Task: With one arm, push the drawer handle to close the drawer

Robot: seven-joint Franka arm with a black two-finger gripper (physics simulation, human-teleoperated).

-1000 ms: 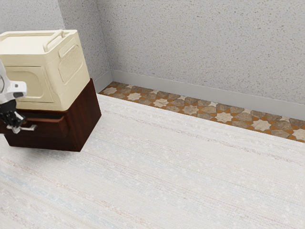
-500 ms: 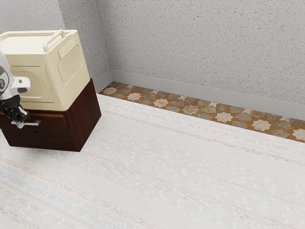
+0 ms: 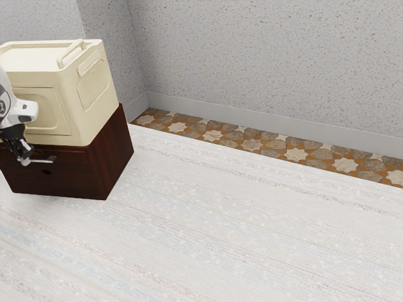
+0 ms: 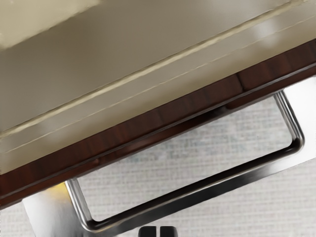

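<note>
A pale, faintly striped floor is being shown across the near part of the scene. At the exterior view's left, the hand is being held clenched, its two dark fingertips being kept close together with a narrow gap between them, nothing being gripped. It is being carried low by the white arm.

The metal handle is being met by the hand at its long bar, which is being seen right beside the fingertips; whether it is being touched cannot be told. The handle is being borne by the dark wooden drawer, whose front is being seen about level with the front of the cabinet. The cabinet is being supported by the floor, at the exterior view's left.

On top of the cabinet, a cream box is being held up, a raised grip being shown along its upper edge. Farther off, a strip of patterned tiles is being bordered by a grey skirting, and behind it the far side is being closed off by a speckled wall.
</note>
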